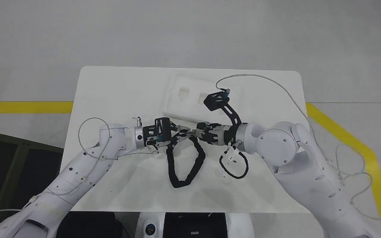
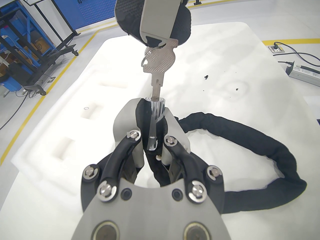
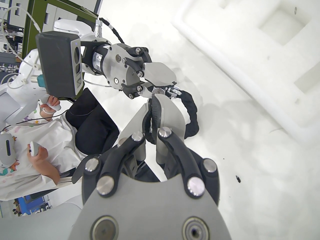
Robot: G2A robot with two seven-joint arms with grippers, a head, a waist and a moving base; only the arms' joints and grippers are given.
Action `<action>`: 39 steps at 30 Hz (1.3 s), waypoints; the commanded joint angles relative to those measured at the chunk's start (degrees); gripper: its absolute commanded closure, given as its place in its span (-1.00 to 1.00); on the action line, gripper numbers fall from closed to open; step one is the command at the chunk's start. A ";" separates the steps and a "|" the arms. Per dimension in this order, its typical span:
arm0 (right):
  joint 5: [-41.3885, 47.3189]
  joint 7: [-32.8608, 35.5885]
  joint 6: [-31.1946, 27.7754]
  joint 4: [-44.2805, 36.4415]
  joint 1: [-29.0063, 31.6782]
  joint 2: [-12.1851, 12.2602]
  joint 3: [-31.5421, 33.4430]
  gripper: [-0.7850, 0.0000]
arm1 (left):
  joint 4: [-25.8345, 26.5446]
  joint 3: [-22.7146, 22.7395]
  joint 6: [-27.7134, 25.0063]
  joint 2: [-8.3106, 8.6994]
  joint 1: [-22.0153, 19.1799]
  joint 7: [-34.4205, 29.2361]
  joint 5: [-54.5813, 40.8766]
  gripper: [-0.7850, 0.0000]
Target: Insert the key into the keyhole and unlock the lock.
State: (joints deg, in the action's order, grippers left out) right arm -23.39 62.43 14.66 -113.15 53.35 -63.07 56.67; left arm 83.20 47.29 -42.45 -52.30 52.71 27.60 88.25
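Key point(image 2: 159, 59), flat silver metal with a dimpled bow and a small ring, has most of its blade in the keyhole point(image 2: 155, 98). Only a short part of the blade is bare outside it, so I judge the insertion begun, not finished. The keyhole sits in the end face of the ribbed silver lock cylinder point(image 2: 155, 126), which your left gripper point(image 2: 150, 112) pinches between its grey fingers, near the table's middle. Your right gripper point(image 3: 155, 104) is pressed onto the key's bow from the right.

Your next move turns on one relation. The key's long axis runs left to right, in line with the cylinder's axis. The lock lies to the left of the right gripper, and the two grippers stand nose to nose. So push leftward along that line before any twist; a tilt would likely jam the blade.

The black fabric-sleeved chain point(image 1: 186, 169) runs from the lock and loops onto the white table point(image 1: 119, 89) on the near side. A white foam tray point(image 1: 190, 95) with square pockets lies on the far side, apart from both grippers.
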 commanded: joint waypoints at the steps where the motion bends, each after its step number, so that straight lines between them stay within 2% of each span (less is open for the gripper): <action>1: -0.02 -0.13 0.05 0.18 -0.15 -0.07 -0.23 1.00 | 0.00 0.00 0.00 0.00 0.00 0.01 -0.01 1.00; 2: 0.04 -0.18 0.11 0.29 -0.20 -0.10 -0.34 1.00 | 0.00 0.00 0.00 0.00 0.00 0.01 -0.01 1.00; 3: 0.16 -0.15 0.11 0.37 -0.26 -0.13 -0.43 0.64 | 0.00 0.00 0.00 0.00 0.00 0.01 -0.01 1.00; 4: 0.34 -0.17 0.13 0.46 -0.32 -0.16 -0.46 -0.29 | 0.00 0.00 0.00 0.00 0.00 0.01 -0.01 1.00; 5: 0.59 -0.24 0.04 0.52 -0.35 -0.19 -0.46 -1.00 | 0.00 0.00 0.00 0.00 0.00 0.01 -0.01 1.00; 11: 2.37 -1.96 -2.07 0.37 0.14 -0.07 1.47 -1.00 | 0.00 0.00 0.00 0.00 0.00 0.01 -0.01 1.00; 16: 4.51 -3.98 -9.73 1.30 1.44 0.33 4.08 -1.00 | 0.61 0.19 -0.23 -0.07 0.46 -1.61 -0.62 1.00; 22: 2.82 -9.32 -23.74 3.02 3.79 1.08 7.56 -1.00 | 0.29 1.34 -6.98 -0.10 -1.32 -6.29 -3.27 1.00; 27: 0.77 -9.34 -35.90 4.69 4.78 1.79 9.15 -1.00 | -0.96 1.89 -15.45 -0.33 -4.19 -10.79 -7.84 1.00; 32: -3.57 -9.78 -44.73 6.53 5.00 2.20 8.60 -1.00 | -1.59 -2.19 -15.55 -0.29 -7.87 -16.07 -14.65 1.00; 39: -12.05 -16.54 -53.19 8.29 5.03 2.33 7.73 -1.00 | -2.98 -13.86 -15.55 1.12 -16.79 -26.56 -30.27 1.00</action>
State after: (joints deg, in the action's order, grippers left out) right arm -34.64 47.27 -37.54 -105.11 58.33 -60.74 64.36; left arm 80.44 35.30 -58.00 -51.43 37.40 2.70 60.84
